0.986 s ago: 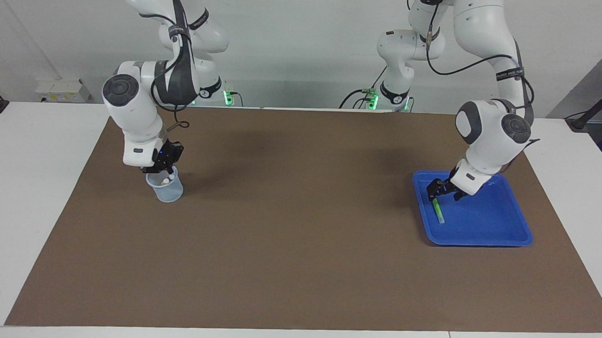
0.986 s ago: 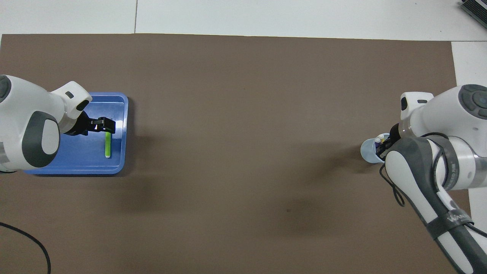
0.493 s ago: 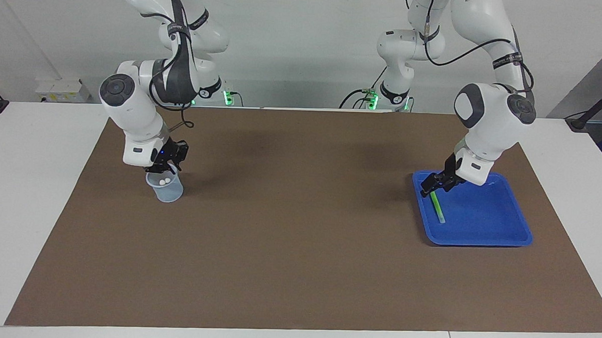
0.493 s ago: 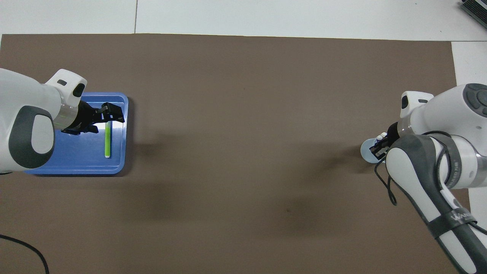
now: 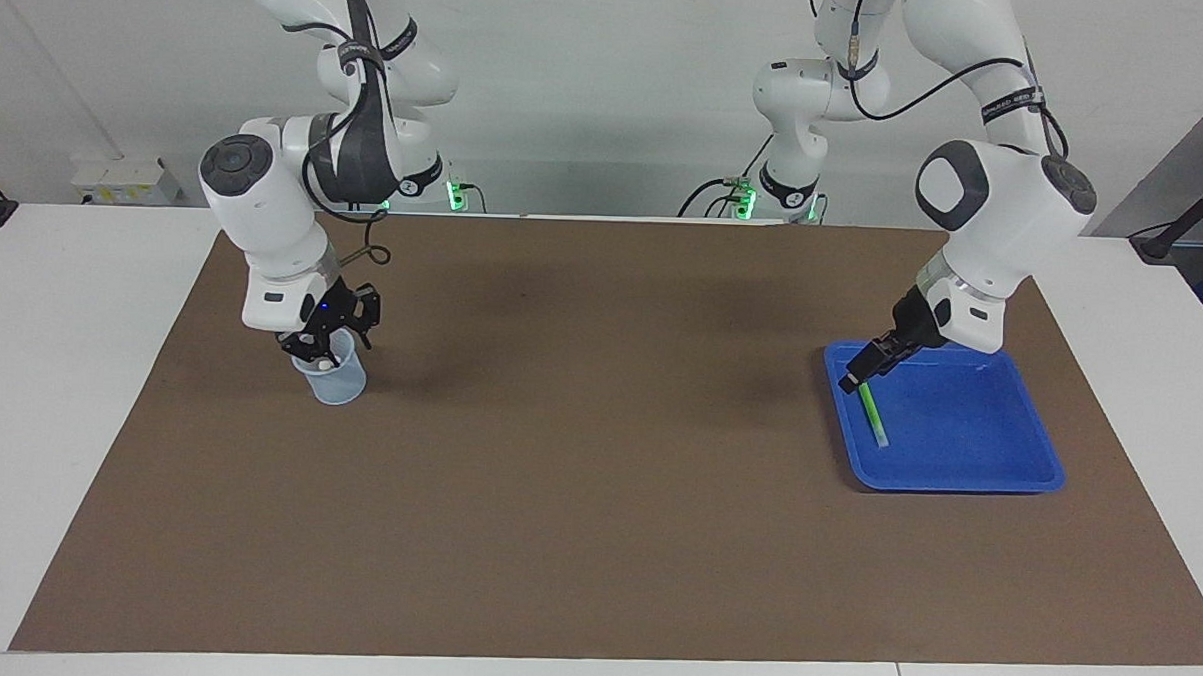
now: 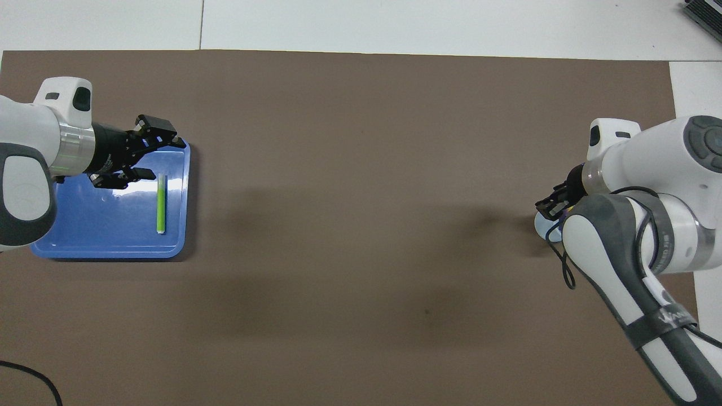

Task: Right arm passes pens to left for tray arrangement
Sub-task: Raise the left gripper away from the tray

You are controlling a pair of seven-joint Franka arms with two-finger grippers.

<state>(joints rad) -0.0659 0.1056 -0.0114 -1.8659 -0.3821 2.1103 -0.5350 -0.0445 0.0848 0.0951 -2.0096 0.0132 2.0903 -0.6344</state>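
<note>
A green pen [image 5: 872, 414] [image 6: 161, 203] lies flat in the blue tray [image 5: 967, 461] [image 6: 101, 239], along the side toward the right arm's end. My left gripper [image 5: 857, 373] [image 6: 151, 157] hangs open over that part of the tray, high above the pen, holding nothing. At the right arm's end, my right gripper [image 5: 329, 337] [image 6: 550, 206] hovers over the pale-blue cup [image 5: 340, 384] [image 6: 542, 227], its fingers spread and nothing visibly between them. One whitish pen end [image 5: 328, 363] shows inside the cup. The other pens' colours are hidden.
A brown mat [image 5: 596, 498] covers most of the white table [image 5: 71, 340]. The tray and the cup are the only things standing on it. A black cable [image 6: 34, 383] lies near the left arm's corner.
My left gripper rose off the green pen and drew back from it. My right gripper lifted out of the cup and its fingers spread apart.
</note>
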